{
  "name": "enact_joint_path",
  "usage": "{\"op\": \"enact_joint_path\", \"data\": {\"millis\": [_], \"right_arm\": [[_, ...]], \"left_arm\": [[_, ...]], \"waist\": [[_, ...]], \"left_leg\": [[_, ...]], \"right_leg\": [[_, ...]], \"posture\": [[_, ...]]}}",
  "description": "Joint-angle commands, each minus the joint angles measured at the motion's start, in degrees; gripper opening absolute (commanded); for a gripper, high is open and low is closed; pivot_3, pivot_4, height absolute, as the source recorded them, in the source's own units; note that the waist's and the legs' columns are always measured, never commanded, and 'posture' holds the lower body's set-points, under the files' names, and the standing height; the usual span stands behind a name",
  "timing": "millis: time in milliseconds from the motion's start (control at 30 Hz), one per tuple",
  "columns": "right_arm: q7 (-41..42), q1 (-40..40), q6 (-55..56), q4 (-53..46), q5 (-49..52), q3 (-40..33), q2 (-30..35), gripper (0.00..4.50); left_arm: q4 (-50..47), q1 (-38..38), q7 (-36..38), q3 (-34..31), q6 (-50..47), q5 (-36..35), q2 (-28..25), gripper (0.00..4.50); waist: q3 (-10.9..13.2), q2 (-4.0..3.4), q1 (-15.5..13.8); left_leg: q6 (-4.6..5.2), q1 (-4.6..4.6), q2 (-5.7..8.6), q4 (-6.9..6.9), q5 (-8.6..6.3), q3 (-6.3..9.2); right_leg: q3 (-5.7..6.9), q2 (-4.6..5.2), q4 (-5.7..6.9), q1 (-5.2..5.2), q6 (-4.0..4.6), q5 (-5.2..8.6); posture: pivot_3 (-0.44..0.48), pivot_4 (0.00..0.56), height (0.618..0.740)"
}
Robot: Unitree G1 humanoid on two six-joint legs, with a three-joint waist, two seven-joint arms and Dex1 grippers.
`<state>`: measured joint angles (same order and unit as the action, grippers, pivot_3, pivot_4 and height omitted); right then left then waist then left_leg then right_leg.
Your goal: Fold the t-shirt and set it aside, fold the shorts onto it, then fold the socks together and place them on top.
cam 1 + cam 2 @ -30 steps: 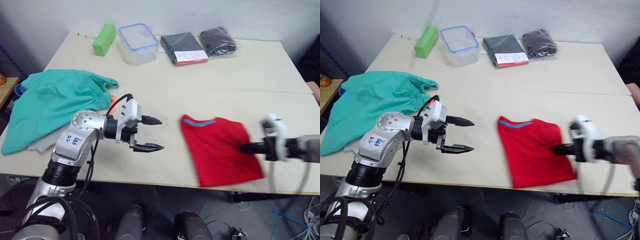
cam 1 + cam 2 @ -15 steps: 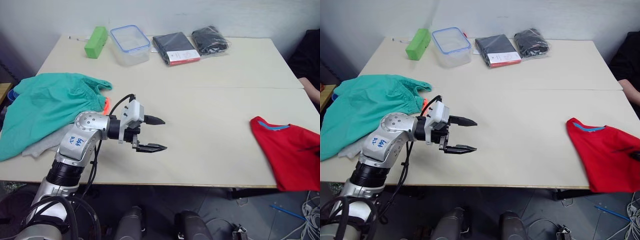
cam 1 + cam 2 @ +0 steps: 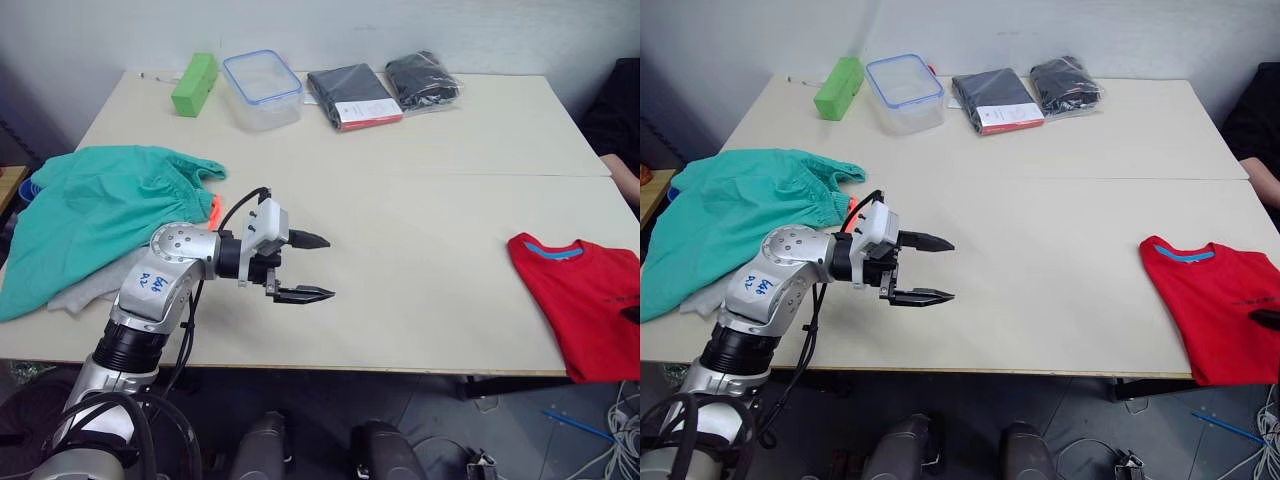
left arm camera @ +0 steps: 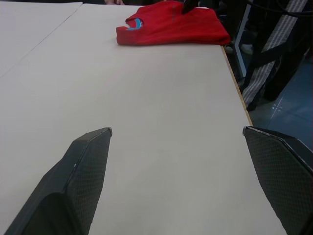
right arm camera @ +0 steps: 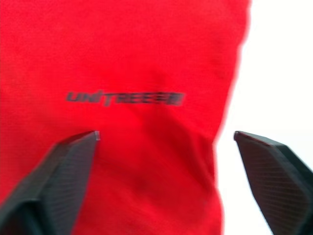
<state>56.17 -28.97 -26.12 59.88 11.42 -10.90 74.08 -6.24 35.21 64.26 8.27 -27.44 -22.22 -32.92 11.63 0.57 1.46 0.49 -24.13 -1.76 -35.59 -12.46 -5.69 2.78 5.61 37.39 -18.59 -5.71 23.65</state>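
While the lidded clear tub [image 3: 262, 88] at the table's [image 3: 420, 200] far edge sits empty, the folded t-shirt [image 3: 585, 303] lies at the right near corner, neckline pointing away from the robot. Both the left gripper [image 3: 306, 266] and right gripper [image 5: 164, 142] are spread, grasping nothing. Shorts [image 3: 95, 215] lie heaped at the left.

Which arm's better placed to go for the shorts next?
Left, most likely. The left gripper hangs open over bare table, just beside the shorts heaped at the table's left end. The right gripper is open over the t-shirt at the far right edge.
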Motion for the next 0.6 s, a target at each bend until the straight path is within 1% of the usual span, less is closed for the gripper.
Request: {"op": "enact_joint_path", "data": {"millis": [33, 100, 133, 200, 267, 333, 400, 467, 533, 600], "right_arm": [[-2.51, -4.89, 1.46, 2.02, 0.79, -4.80, 5.39, 4.47], [-1.68, -7.38, 1.91, 1.30, 1.75, -6.28, 5.70, 4.47], [0.12, -8.45, 1.79, -0.05, 2.86, -7.20, 5.63, 4.47], [7.43, -7.42, -0.77, -6.92, 6.97, -9.63, 4.76, 4.47], [15.81, 2.82, -10.93, -28.37, 16.73, -14.54, 1.61, 4.47], [18.55, 12.53, -19.26, -48.65, 25.28, -19.20, -2.18, 4.47], [15.01, 16.13, -25.28, -63.73, 33.01, -21.23, -6.65, 4.47], [9.10, 15.52, -27.35, -76.32, 38.49, -19.36, -11.78, 4.47], [3.62, 13.10, -27.66, -84.17, 41.29, -16.11, -16.29, 4.47], [-1.60, 9.58, -26.52, -89.65, 41.03, -10.70, -20.86, 4.47]], "left_arm": [[-1.94, -0.50, -0.40, -1.58, 0.16, -0.87, -0.86, 4.50], [-1.96, -0.78, -0.74, -1.94, 0.16, -0.86, -1.15, 4.50], [-1.99, -0.95, -1.08, -2.18, 0.10, -0.81, -1.26, 4.50], [-2.33, -1.54, -1.86, -2.80, -0.18, -0.89, -1.62, 4.50], [-3.91, -3.40, -3.30, -4.35, -1.47, -1.30, -2.66, 4.50], [-5.37, -5.62, -4.74, -5.96, -2.35, -1.07, -4.16, 4.50], [-6.20, -8.08, -6.70, -7.66, -2.78, 0.06, -5.94, 4.50], [-6.40, -10.79, -9.59, -9.81, -3.10, 1.63, -7.75, 4.50], [-6.48, -13.34, -12.30, -11.77, -3.02, 3.00, -9.09, 4.50], [-6.05, -16.10, -16.20, -14.09, -2.95, 5.13, -10.09, 4.50]], "waist": [[0.00, -0.11, 0.04], [0.01, -0.10, 0.29], [0.02, -0.09, 0.41], [0.02, -0.09, 0.46], [0.03, -0.08, 0.34], [0.06, -0.02, 0.25], [0.07, 0.01, -0.05], [0.08, 0.00, -0.22], [0.11, 0.08, -0.17], [0.13, 0.19, -0.03]], "left_leg": [[0.00, 0.00, 0.00, 0.00, 0.00, 0.00], [-0.03, 0.02, -0.06, 0.00, -0.01, 0.00], [-0.05, 0.02, -0.10, 0.00, -0.01, -0.02], [-0.08, 0.04, -0.14, 0.00, -0.02, -0.05], [-0.08, 0.03, -0.13, 0.02, -0.02, -0.08], [-0.13, 0.04, -0.28, 0.03, -0.05, 0.02], [-0.18, -0.02, -0.35, -0.01, -0.08, 0.28], [-0.17, -0.05, -0.31, -0.01, -0.08, 0.33], [-0.11, -0.06, -0.20, -0.03, -0.08, 0.34], [-0.03, -0.06, -0.15, -0.01, -0.14, 0.36]], "right_leg": [[0.00, -0.02, 0.00, 0.00, 0.00, 0.00], [-0.04, -0.03, -0.01, -0.01, 0.00, 0.00], [-0.05, -0.07, -0.01, -0.01, 0.01, 0.01], [-0.09, -0.12, -0.03, -0.01, 0.02, 0.01], [-0.13, -0.11, -0.01, -0.03, 0.02, 0.01], [-0.15, -0.18, 0.01, -0.01, 0.02, 0.01], [-0.09, -0.28, 0.14, 0.00, 0.03, 0.00], [-0.05, -0.23, 0.17, -0.01, 0.03, 0.00], [-0.03, -0.11, 0.20, -0.02, 0.02, 0.01], [0.00, -0.01, 0.12, 0.01, 0.02, 0.01]], "posture": [[0.000, 0.150, 0.740], [0.000, 0.150, 0.740], [0.000, 0.150, 0.740], [0.000, 0.150, 0.740], [0.000, 0.150, 0.740], [0.000, 0.150, 0.740], [0.000, 0.150, 0.740], [0.000, 0.150, 0.740], [0.000, 0.150, 0.740], [0.000, 0.150, 0.740]]}}
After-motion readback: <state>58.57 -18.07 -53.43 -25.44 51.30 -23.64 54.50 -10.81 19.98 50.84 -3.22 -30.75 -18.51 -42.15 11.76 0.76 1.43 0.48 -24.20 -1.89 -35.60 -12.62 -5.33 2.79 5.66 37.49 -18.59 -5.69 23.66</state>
